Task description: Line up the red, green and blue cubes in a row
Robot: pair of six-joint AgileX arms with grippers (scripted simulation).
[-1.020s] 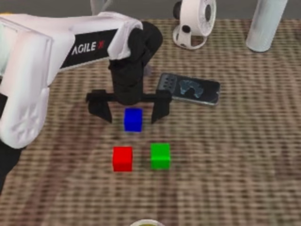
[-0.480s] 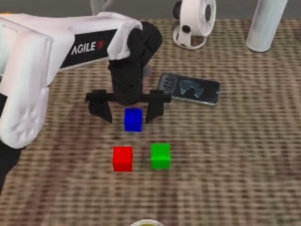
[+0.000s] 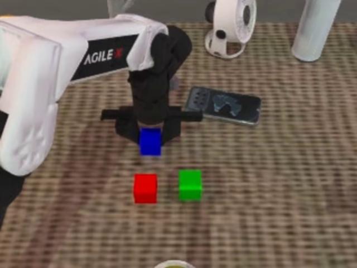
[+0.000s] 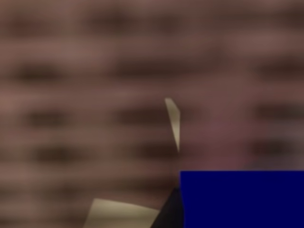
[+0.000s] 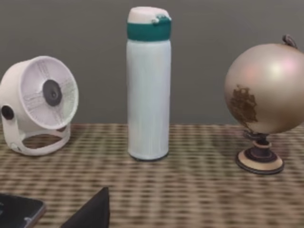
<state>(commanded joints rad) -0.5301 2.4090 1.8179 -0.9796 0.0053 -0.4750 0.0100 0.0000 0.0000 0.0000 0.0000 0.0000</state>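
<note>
My left gripper (image 3: 149, 134) is shut on the blue cube (image 3: 150, 142) at the middle of the mat, one finger on each side of it. In the left wrist view the blue cube (image 4: 242, 199) fills a corner close to the camera. The red cube (image 3: 145, 187) and the green cube (image 3: 190, 185) sit side by side nearer the front edge, a small gap between them. The blue cube is just behind the red one. My right gripper (image 5: 92, 213) is outside the top view and shows only as a dark tip in the right wrist view.
A phone (image 3: 226, 105) lies flat just right of the left gripper. A white fan (image 3: 230, 25) and a white bottle (image 3: 315, 28) stand at the back. The right wrist view also shows a globe (image 5: 266, 90). A pale rim (image 3: 174, 264) pokes in at the front edge.
The left gripper's fingers have closed from wide open onto the blue cube. The cube has shifted slightly left. The red and green cubes have not moved.
</note>
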